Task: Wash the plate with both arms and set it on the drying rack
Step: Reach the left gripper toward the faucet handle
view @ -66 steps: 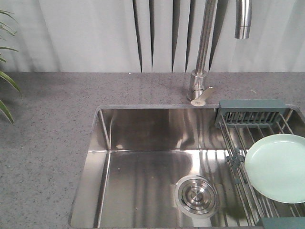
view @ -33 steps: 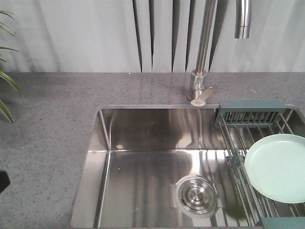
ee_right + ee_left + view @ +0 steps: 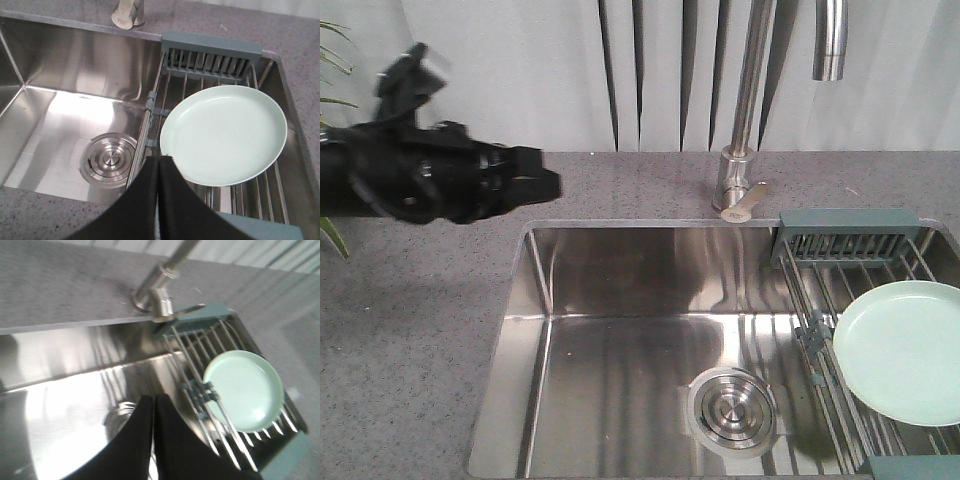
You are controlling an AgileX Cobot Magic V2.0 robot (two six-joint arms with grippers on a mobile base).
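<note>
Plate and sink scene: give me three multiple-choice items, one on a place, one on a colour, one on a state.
1. Where is the plate?
A. flat on the drying rack rods
B. on the basin floor
C. on the counter

2. What colour is the plate?
A. white
B. pale mint green
C. grey

3. How do the left end effector fingers stand?
A. wide apart
B. clamped on the plate
C. together, holding nothing

Key: 1 A, the rods show under its rim; 2 B, both wrist views show it; 3 C, the left wrist view shows only a thin seam.
</note>
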